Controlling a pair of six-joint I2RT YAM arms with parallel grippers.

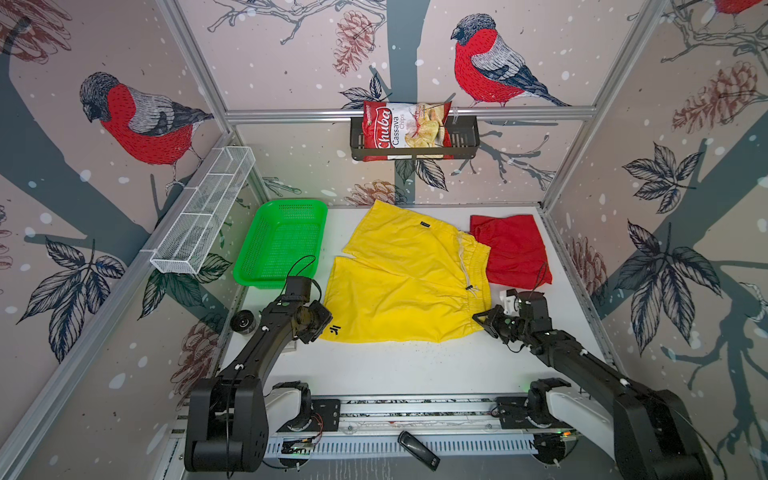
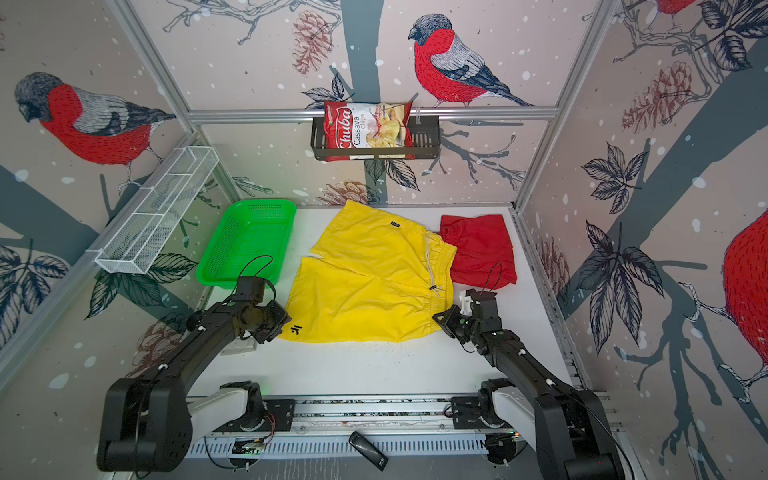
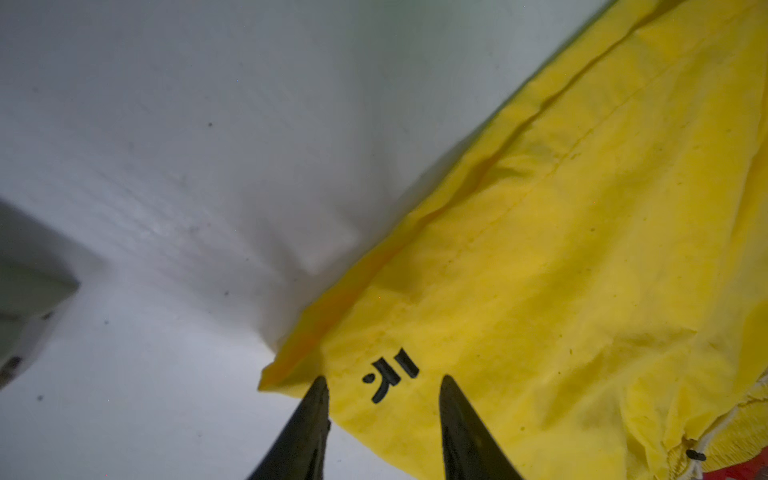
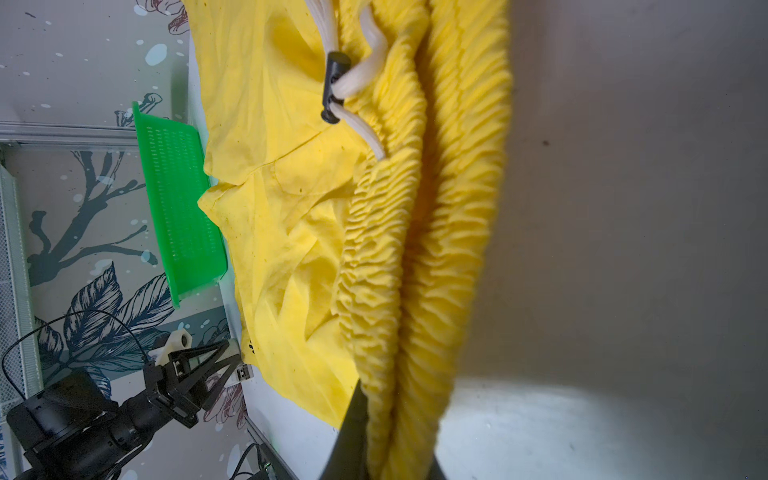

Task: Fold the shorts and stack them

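We see the yellow shorts (image 1: 399, 282) spread flat mid-surface (image 1: 415, 365): smooth woven cloth, a ruched elastic waistband (image 4: 415, 249) and a white cord drawstring (image 4: 357, 79) through a black toggle. The red shorts (image 1: 515, 249) lie folded in a rough rectangle at the far right, touching that waistband. Our left claw (image 3: 383, 384) stands partly parted, its tapered black tips straddling the small black mark (image 3: 390, 374) at the near hem corner. Our right claw (image 1: 481, 321) is pinched closed on the gathered waistband, and the perforated green plastic basket (image 1: 278, 245) sits just beside the far leg.
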